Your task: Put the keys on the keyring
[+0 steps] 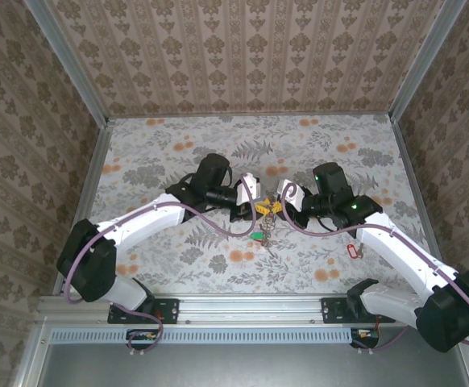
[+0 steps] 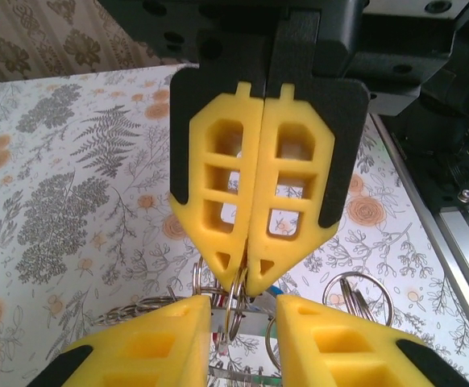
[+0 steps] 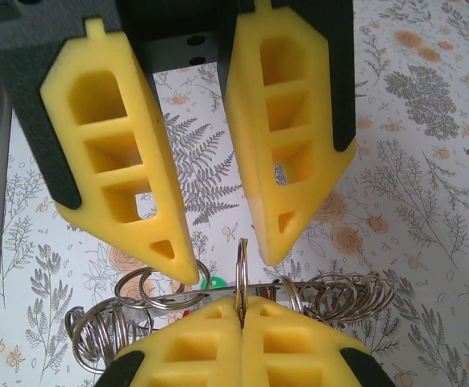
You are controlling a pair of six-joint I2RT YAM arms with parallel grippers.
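Keyring [image 3: 242, 270] pinched upright in right claw [image 3: 241, 306], between left claw's [image 3: 228, 262] parted fingers [image 3: 271, 234]

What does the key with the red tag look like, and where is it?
The red-tagged key is tiny: a bright red, plastic-looking tag with a small silvery bit at its lower right. It lies on the flowery table, alone, close beside the white right arm. Nothing holds it.
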